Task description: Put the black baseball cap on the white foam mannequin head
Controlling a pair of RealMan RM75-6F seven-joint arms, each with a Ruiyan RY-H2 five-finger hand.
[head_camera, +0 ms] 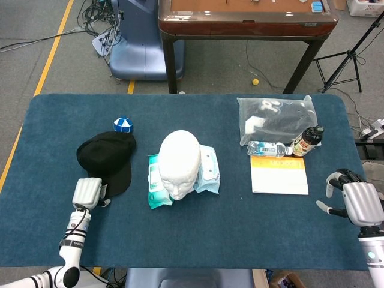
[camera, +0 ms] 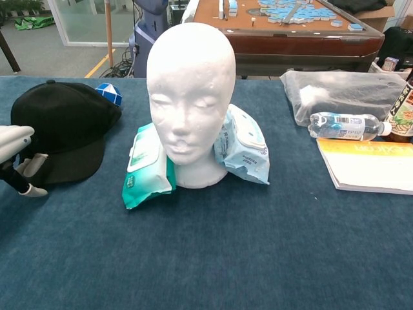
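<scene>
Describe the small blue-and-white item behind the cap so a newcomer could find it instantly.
Start at the white foam mannequin head mid-table, then go left to the black baseball cap. At the cap's far edge sits a blue-and-white faceted puzzle toy, the only small, angular, two-coloured thing there.

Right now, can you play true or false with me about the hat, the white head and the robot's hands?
1. The black cap is on the white mannequin head. False: it lies on the table, left of the head.
2. The left hand is at the cap's brim. True.
3. The right hand holds the water bottle. False: it holds nothing, and the bottle lies beside the orange notebook.
4. Wipe packs lie on both sides of the head. True.
5. A blue and white cube sits behind the cap. True.
</scene>
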